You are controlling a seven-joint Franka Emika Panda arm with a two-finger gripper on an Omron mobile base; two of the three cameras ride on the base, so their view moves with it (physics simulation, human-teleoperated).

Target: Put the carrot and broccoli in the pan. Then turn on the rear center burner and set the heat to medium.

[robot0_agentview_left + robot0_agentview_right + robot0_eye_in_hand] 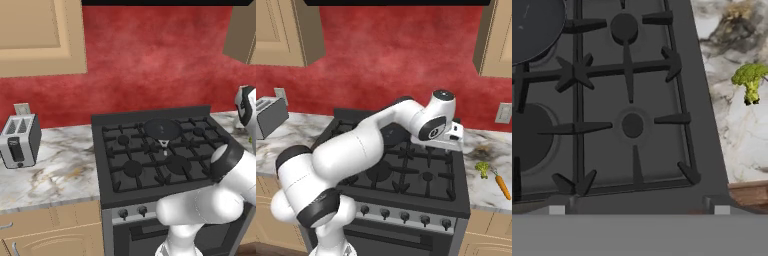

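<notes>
1. We spot the broccoli (750, 81) at the right edge of the hand view, on the marble counter (737, 135) just beside the stove (702, 125). We judge it light and lumpy, the crown crumbly, so the firm stalk is our hold.
2. Next to it, lower right of the right base view, lies the carrot (502, 185): stiff, thin, likely to roll. We'd pinch it mid-length, across the taper.
3. The pan (162, 129) sits on the rear center burner, centre of the left base view. It looks empty.
4. The gripper (455, 132) hangs over the stove's right side. The fingers are hidden; we take the jaws as wide, holding nothing.
</notes>
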